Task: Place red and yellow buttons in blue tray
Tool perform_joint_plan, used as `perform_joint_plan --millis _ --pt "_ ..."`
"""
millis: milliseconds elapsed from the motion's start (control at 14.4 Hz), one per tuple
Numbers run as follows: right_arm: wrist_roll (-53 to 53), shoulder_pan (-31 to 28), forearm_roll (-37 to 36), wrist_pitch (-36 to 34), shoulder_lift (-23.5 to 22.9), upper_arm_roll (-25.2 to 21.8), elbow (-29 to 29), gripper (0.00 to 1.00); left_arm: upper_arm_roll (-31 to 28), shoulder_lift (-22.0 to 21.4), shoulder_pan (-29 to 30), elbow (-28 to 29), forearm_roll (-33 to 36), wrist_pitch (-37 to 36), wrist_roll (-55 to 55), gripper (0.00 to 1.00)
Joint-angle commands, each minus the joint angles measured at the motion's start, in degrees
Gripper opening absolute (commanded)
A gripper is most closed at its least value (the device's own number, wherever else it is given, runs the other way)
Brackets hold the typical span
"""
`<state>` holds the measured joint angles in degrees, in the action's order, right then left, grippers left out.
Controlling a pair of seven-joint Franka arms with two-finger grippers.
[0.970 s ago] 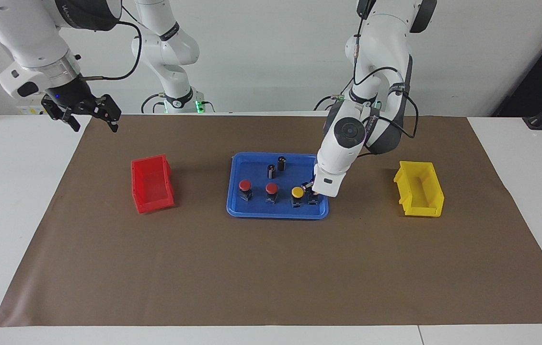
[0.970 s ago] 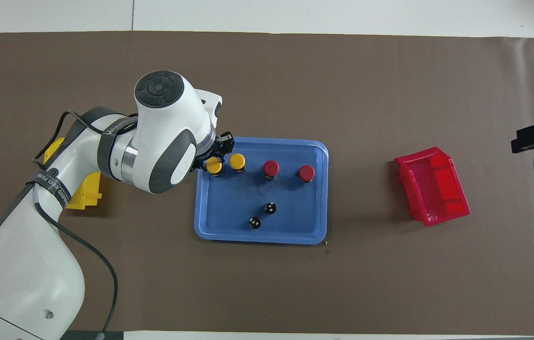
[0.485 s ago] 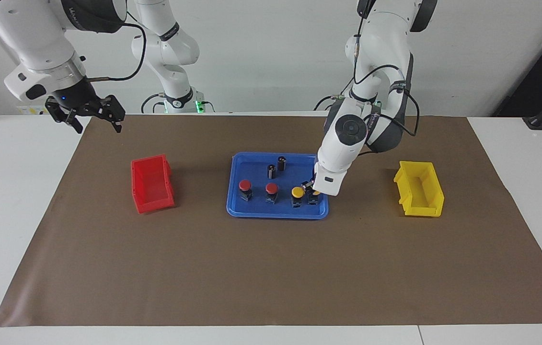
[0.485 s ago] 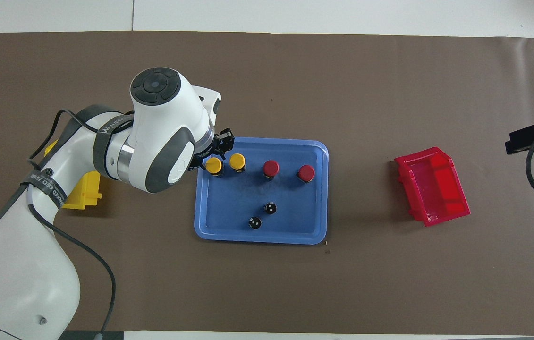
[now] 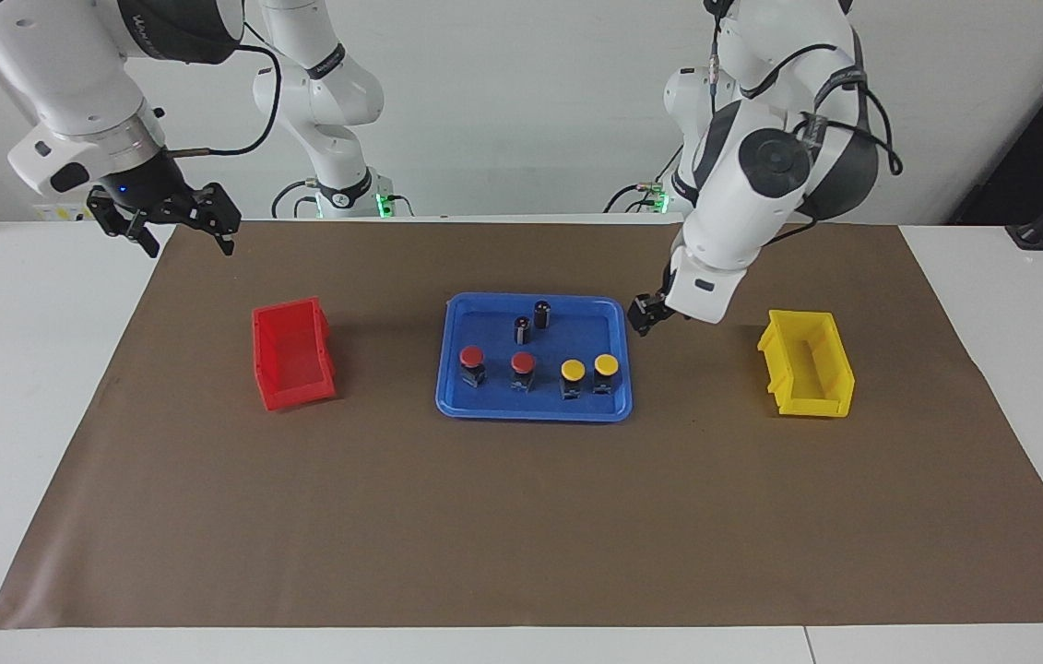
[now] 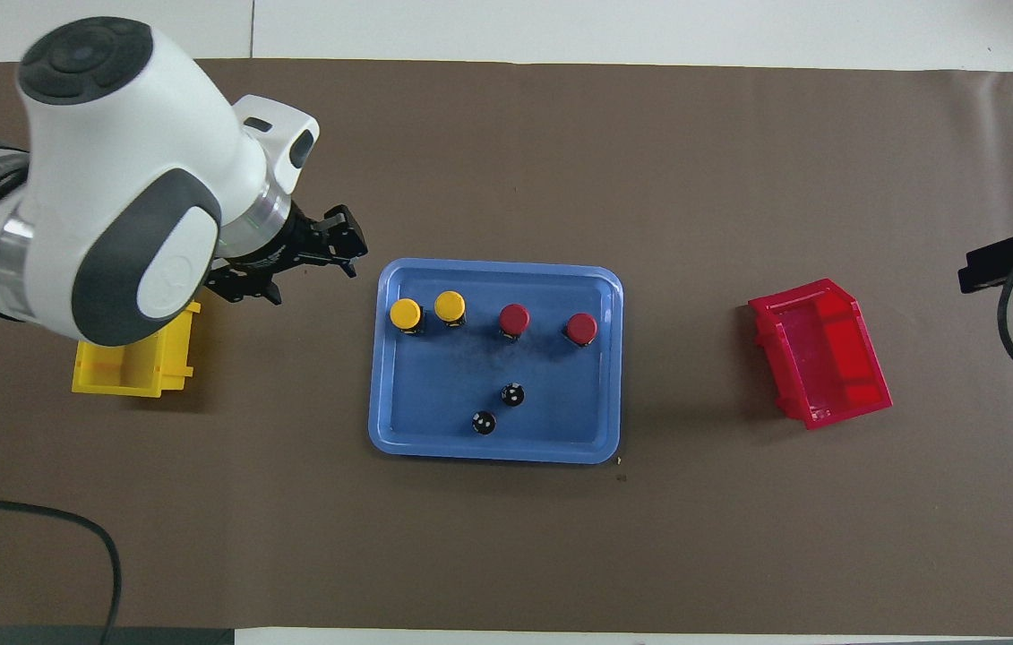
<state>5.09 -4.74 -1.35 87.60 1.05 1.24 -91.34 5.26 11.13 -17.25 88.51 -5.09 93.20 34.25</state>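
Note:
The blue tray (image 5: 530,412) (image 6: 493,452) lies mid-mat. In it, two red buttons (image 5: 471,356) (image 5: 523,362) and two yellow buttons (image 5: 573,370) (image 5: 607,365) stand upright in a row along the side farther from the robots. In the overhead view the yellow buttons (image 6: 405,313) (image 6: 450,306) and the red buttons (image 6: 514,318) (image 6: 581,328) show unobstructed. My left gripper (image 5: 645,318) (image 6: 313,282) is open, empty and raised over the mat between the tray and the yellow bin. My right gripper (image 5: 184,242) is open and waits high over the middle of the mat's edge at its own end.
Two capless dark cylinders (image 5: 522,329) (image 5: 541,314) stand in the tray nearer the robots. A small red bin (image 5: 292,355) (image 6: 824,352) sits toward the right arm's end. A small yellow bin (image 5: 807,362) (image 6: 137,363) sits toward the left arm's end.
My left gripper has let go of the end yellow button, risen and drawn off the tray toward the yellow bin. All four buttons now stand free. The right gripper barely moved.

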Motion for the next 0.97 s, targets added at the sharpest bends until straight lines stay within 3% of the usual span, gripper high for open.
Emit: perform_joint_plan --millis 0,277,623,900 --pt "1.1 -0.4 -0.7 -0.8 0.4 0.3 -0.2 1.0 0.1 -5.4 5.9 1.2 2.1 -3.4 -12.6 1.0" --pt "0.9 -0.7 -0.5 -1.0 0.5 0.3 -0.3 1.0 0.1 -8.0 14.4 1.3 4.5 -2.9 -31.3 1.0" --pt "1.2 -1.0 0.0 -1.8 0.5 0.2 -0.3 1.0 0.1 -9.5 20.0 1.3 6.4 -3.4 -34.3 1.0" --pt "1.2 -1.1 0.0 -1.9 0.4 0.2 0.2 1.0 0.1 -9.5 20.7 1.3 6.5 -3.6 -36.7 1.0"
